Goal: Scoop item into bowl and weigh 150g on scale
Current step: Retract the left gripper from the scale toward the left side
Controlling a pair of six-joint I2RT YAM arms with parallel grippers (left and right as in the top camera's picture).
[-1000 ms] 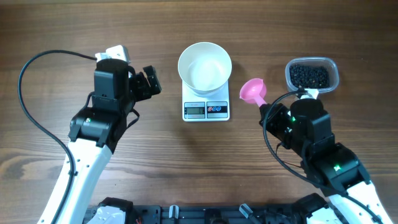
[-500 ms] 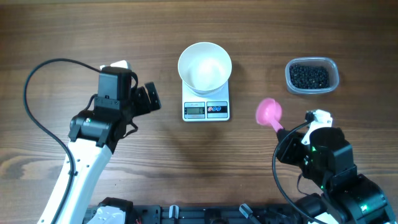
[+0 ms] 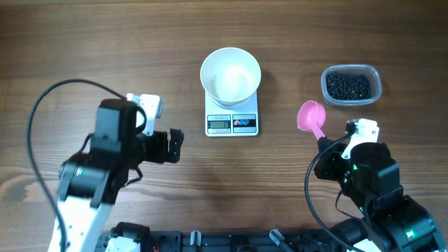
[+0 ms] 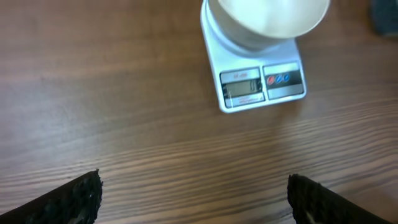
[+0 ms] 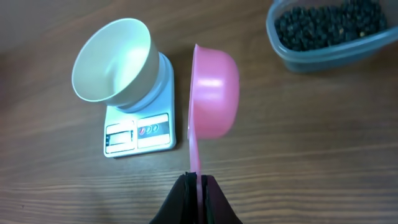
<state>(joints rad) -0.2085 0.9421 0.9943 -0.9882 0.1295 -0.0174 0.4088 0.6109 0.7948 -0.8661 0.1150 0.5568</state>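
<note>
Right side first: the right jaws are clamped tight on the thin handle of a pink scoop [image 5: 214,93], pinched right down with only the handle between them. The scoop is up off the surface [image 3: 210,189], rolled onto its side in the right wrist view, with its rounded back towards the tub [image 3: 377,84] and its open mouth towards the scale [image 3: 232,123]. From overhead, the cup hangs between scale and tub, nearer the tub and a little towards the robot from it.

The beans [image 3: 348,85] are all in that clear tub at the far right, a dark glossy heap, well apart from the bowl [image 3: 230,75]. The bowl sits squarely on the back of the scale's platform, showing plain white inside. The grey display and three buttons are in front of it, facing the robot. The digits are too small to read.

Over on the left, the left arm [image 3: 115,140] is off to the side of the scale, well apart from it. The left jaws are spread as wide as they go, gripping nothing. In the left wrist view, both dark fingertips [image 4: 74,196] sit at the bottom corners, with bare wood between them and the scale and bowl up ahead.
</note>
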